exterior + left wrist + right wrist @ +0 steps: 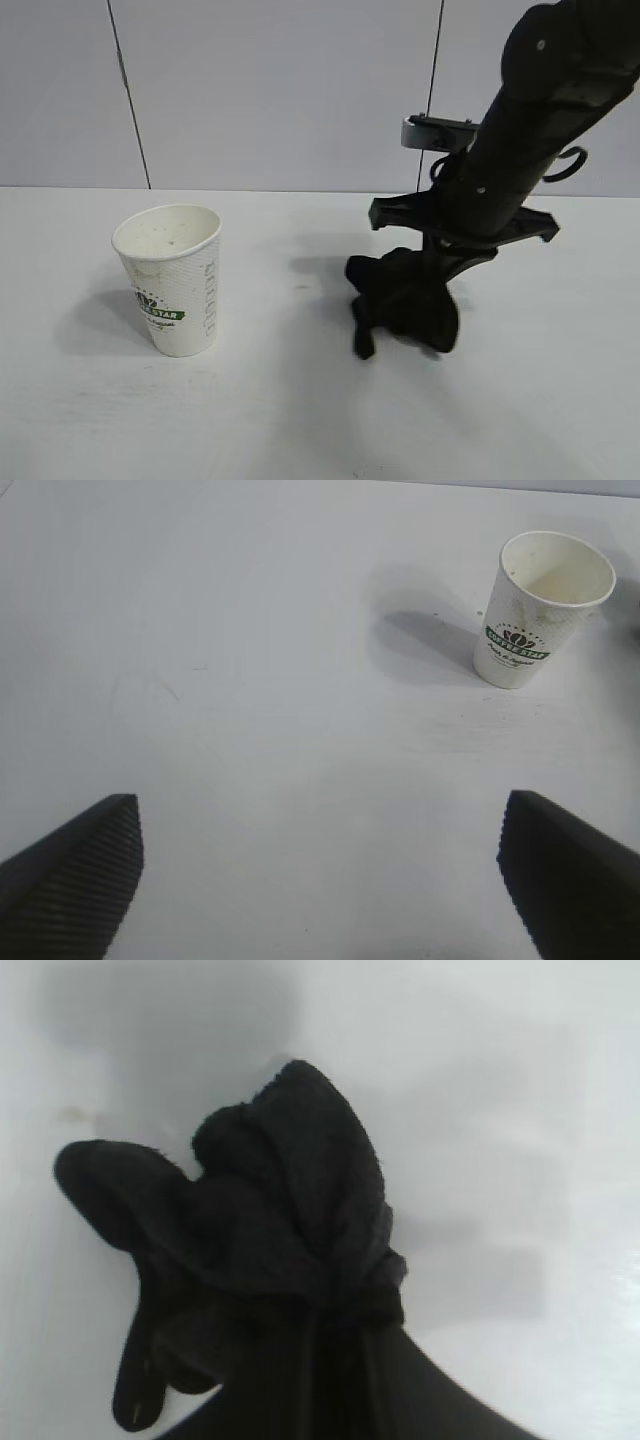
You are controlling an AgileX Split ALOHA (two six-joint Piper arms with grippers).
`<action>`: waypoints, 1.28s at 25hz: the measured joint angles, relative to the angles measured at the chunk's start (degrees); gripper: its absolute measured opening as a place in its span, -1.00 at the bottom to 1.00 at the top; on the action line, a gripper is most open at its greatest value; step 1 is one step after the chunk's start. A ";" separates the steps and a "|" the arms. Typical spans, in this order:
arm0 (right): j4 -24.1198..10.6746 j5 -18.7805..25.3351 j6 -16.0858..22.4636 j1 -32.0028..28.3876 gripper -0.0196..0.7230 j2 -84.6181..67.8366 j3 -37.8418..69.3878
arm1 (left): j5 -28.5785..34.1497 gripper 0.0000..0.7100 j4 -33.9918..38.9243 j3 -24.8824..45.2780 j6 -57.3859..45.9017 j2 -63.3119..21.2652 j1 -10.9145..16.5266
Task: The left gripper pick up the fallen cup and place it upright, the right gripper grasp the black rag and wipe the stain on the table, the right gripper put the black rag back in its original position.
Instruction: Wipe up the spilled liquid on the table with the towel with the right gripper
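Observation:
The cup (172, 280) stands upright on the white table (280, 410), at the left in the exterior view; it also shows in the left wrist view (540, 608), far from my left gripper (320, 870), which is open and empty. The left gripper is out of the exterior view. My right gripper (425, 290) points down right of centre, shut on the black rag (400, 300), which hangs bunched with a strip dangling just over the table. In the right wrist view the rag (260, 1230) fills the middle, pinched between the fingers. I see a faint stain on the table.
A grey panelled wall (270, 90) runs behind the table's far edge. Bare tabletop lies between the cup and the rag and along the front.

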 joint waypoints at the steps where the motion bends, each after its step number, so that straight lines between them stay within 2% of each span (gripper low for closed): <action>1: -2.35 1.27 1.06 -0.77 -0.87 -0.52 0.00 | 0.00 0.96 0.00 0.00 0.00 0.00 0.00; 3: -5.79 4.09 3.17 -2.42 -0.87 -1.16 0.00 | 0.00 0.96 0.00 0.00 0.00 0.00 0.00; 5: -6.98 5.72 4.60 -3.29 -0.87 -1.21 0.00 | 0.00 0.96 0.00 0.00 0.00 0.00 0.00; 7: -5.29 5.65 5.27 -3.48 -0.87 -1.21 0.11 | 0.00 0.96 0.00 0.00 0.00 0.00 0.00; 9: -0.33 4.11 5.43 -3.20 -0.87 -1.21 0.11 | 0.00 0.96 0.00 0.00 0.00 0.00 0.00; 12: 6.96 -0.58 5.29 -0.80 -0.87 -0.32 0.11 | 0.00 0.96 0.00 0.00 0.00 0.00 0.00; 15: 10.50 -6.77 5.22 4.21 -0.87 1.95 0.11 | 0.00 0.96 0.00 0.00 -0.05 0.00 0.00; 18: 11.05 -14.50 4.98 9.48 -0.87 4.97 0.11 | 0.00 0.96 0.00 0.00 -0.05 0.00 0.00; 23: 11.43 -26.17 4.98 14.54 -0.87 9.76 0.11 | 0.00 0.96 0.00 0.00 -0.05 0.00 0.00; 32: 12.63 -38.17 4.98 15.94 -0.87 13.88 0.11 | 0.00 0.96 0.00 0.00 -0.05 0.00 0.00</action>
